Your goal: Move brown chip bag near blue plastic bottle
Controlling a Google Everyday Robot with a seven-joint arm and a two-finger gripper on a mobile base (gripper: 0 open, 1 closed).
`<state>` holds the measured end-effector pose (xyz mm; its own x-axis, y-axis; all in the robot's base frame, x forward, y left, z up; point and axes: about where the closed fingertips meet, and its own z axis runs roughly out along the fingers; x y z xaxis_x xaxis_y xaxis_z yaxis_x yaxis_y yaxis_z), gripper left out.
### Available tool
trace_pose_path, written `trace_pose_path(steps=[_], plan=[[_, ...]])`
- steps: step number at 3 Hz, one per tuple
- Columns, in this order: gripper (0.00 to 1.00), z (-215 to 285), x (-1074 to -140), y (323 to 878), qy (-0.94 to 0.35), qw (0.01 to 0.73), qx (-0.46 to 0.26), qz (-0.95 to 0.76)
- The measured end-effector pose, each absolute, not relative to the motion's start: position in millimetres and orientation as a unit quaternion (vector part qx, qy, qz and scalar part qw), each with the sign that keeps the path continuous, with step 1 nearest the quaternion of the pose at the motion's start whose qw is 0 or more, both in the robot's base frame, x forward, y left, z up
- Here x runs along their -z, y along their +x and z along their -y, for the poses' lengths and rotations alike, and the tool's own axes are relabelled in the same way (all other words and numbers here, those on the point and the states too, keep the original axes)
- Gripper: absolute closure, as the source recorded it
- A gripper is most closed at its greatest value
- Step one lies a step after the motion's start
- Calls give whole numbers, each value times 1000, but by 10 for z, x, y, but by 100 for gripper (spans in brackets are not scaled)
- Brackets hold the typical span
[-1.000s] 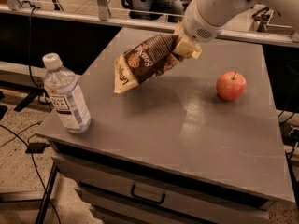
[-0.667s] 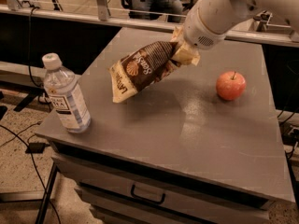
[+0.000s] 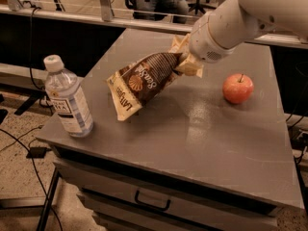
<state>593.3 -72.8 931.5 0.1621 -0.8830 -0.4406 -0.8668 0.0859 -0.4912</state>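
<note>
The brown chip bag (image 3: 144,81) hangs tilted over the middle of the grey cabinet top (image 3: 202,134), its cream lower end low, close to or touching the surface. My gripper (image 3: 185,61) is shut on the bag's upper right end, below the white arm (image 3: 240,18). The blue plastic bottle (image 3: 67,97), clear with a white cap and white label, stands upright near the front left corner, a short gap left of the bag's lower end.
A red apple (image 3: 237,88) sits on the right side of the top. The top's front and left edges drop to the floor, with drawers (image 3: 154,201) below. A rail and chairs stand behind.
My gripper has carried the bag left and lower, toward the bottle. The bottle and apple have not moved.
</note>
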Motion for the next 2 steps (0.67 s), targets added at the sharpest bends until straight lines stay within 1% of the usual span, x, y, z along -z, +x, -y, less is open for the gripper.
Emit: trace_pose_path(steps=[2], plan=[[100, 687, -9302, 5870, -685, 385, 44, -617]])
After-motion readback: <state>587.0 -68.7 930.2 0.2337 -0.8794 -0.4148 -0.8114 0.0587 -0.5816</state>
